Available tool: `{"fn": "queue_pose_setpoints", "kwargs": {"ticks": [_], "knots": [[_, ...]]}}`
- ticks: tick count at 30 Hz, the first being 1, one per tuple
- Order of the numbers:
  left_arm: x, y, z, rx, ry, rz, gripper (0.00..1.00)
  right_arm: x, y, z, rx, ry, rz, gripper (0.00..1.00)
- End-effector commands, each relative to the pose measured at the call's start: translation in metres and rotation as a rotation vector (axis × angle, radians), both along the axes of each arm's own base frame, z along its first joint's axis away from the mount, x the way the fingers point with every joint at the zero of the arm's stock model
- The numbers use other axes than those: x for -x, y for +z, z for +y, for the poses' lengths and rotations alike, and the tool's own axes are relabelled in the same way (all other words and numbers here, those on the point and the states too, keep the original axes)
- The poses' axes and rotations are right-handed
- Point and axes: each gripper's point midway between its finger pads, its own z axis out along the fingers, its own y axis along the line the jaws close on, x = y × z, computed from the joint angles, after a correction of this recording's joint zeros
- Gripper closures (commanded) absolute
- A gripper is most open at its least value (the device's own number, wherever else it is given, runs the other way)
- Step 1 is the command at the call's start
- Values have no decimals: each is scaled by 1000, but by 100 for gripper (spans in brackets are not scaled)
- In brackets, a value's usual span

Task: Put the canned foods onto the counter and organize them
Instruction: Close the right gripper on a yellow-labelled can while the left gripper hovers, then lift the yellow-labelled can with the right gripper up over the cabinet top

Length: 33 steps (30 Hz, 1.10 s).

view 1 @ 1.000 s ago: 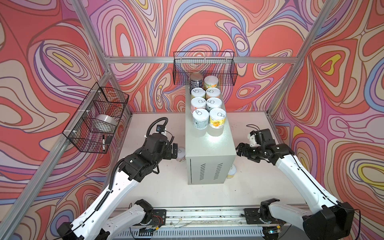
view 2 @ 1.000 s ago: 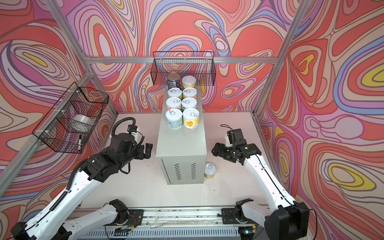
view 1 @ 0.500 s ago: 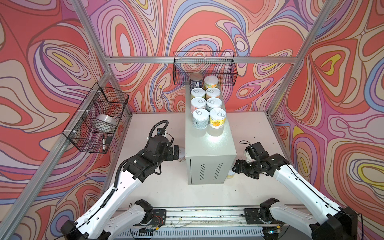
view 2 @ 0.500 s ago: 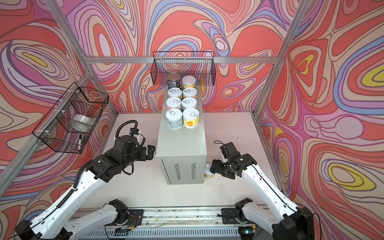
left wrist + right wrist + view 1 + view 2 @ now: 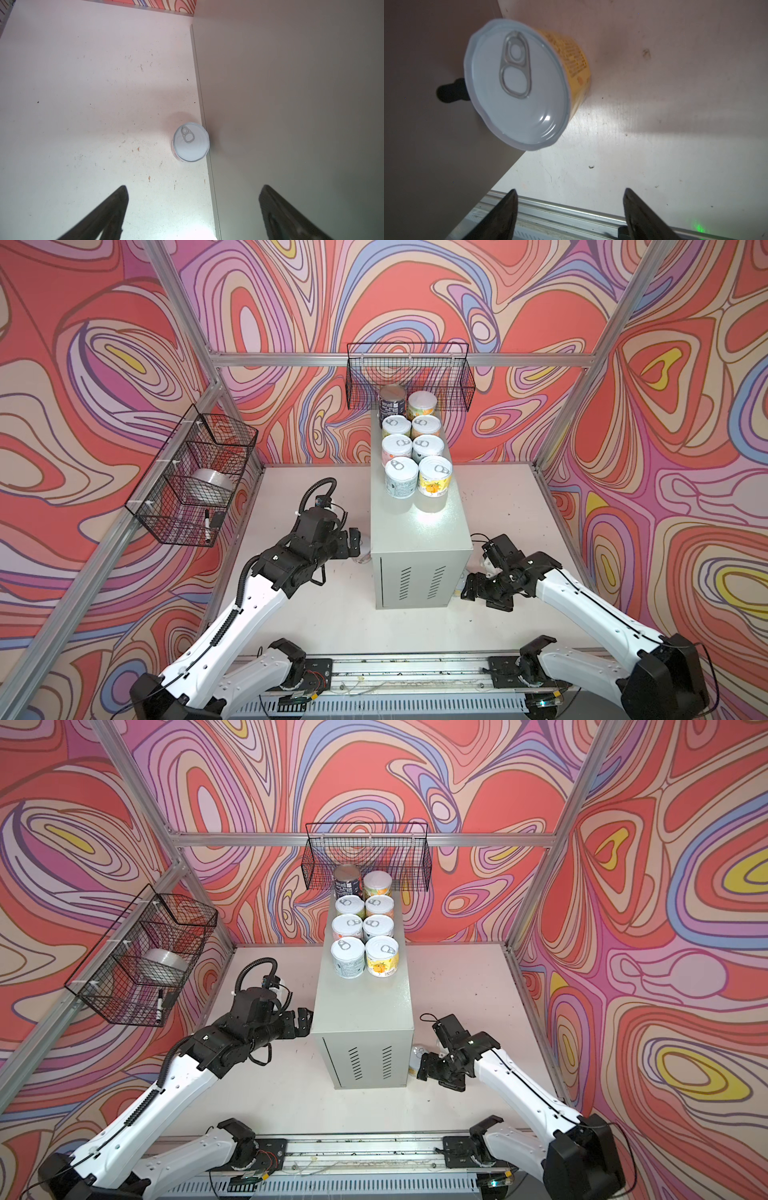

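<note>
The counter (image 5: pixel 419 531) is a tall grey cabinet in the middle of both top views. Several canned foods stand in two rows at its far end, the nearest with a yellow-orange label (image 5: pixel 434 477). On the table a pale-lidded can (image 5: pixel 191 142) stands against the counter's left side. My left gripper (image 5: pixel 194 187) hangs open above and short of it, empty. A yellow can (image 5: pixel 519 87) stands against the counter's right side near the front corner (image 5: pixel 417 1053). My right gripper (image 5: pixel 570 189) is low beside it, open, with nothing between its fingers.
A black wire basket (image 5: pixel 409 377) hangs on the back wall just behind the far cans. Another wire basket (image 5: pixel 195 477) on the left wall holds a silver tape roll (image 5: pixel 210 485) and a marker. An aluminium rail (image 5: pixel 399 668) runs along the table's front edge.
My right arm has come down and in toward the counter's front right corner, beside the yellow can, its jaws narrowing a little. My left gripper has come down a little by the counter's left side.
</note>
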Motion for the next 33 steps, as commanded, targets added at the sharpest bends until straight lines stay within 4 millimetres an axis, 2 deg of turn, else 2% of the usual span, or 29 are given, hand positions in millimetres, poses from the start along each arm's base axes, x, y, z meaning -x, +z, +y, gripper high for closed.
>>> {"fn": "queue_pose_setpoints", "kwargs": {"ticks": [1,6,11,18,26,29,33], "knots": [[-3,-8,-5,40,4,20,1,-10,-7,9,-21,-8,-16,18],[-6,-11,-2,37,9,23,2,-31,-22,14,-10,-42,-36,17],[-6,-10,1,40,14,26,2,-56,-31,9,53,-96,-88,15],[-5,-10,6,35,24,23,2,-97,-28,-1,174,-133,-192,14],[-6,-9,7,41,23,20,2,-137,-11,-3,272,-63,-298,7],[-6,-10,6,44,22,26,2,-145,-15,-3,298,-38,-291,7],[-4,-12,7,46,25,30,2,-144,-28,1,289,-26,-265,8]]}}
